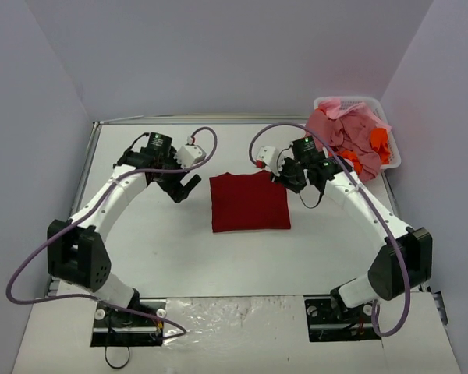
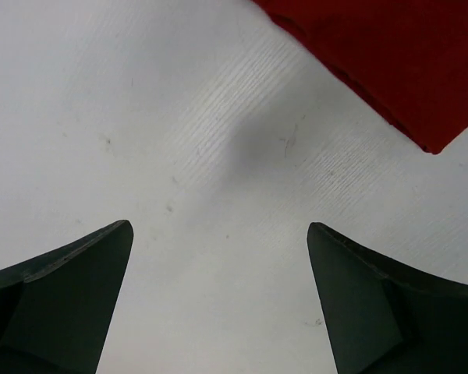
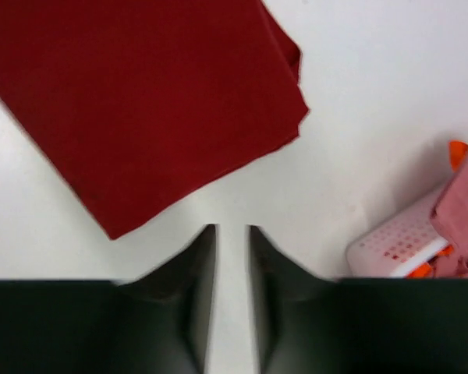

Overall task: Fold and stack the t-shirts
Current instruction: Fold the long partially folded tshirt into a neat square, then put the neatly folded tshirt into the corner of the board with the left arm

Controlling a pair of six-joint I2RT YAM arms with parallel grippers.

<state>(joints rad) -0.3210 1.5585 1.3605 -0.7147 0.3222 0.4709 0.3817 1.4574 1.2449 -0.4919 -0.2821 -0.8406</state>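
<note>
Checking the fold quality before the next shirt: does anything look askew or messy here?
The dark red t-shirt lies folded flat, edges roughly square. Only the pink and orange shirts look messy, heaped and spilling over the white basket rim.

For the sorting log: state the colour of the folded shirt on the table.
Dark red folded shirt, plain, no pattern; clearest in the top external view.

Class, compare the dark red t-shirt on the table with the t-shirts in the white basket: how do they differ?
The dark red t-shirt is folded into a flat rectangle; the basket t-shirts lie crumpled in a heap. The red one lies alone on the table; the others fill the white basket. It is dark red; they are pink and orange. Neither pincer holds any shirt.
</note>
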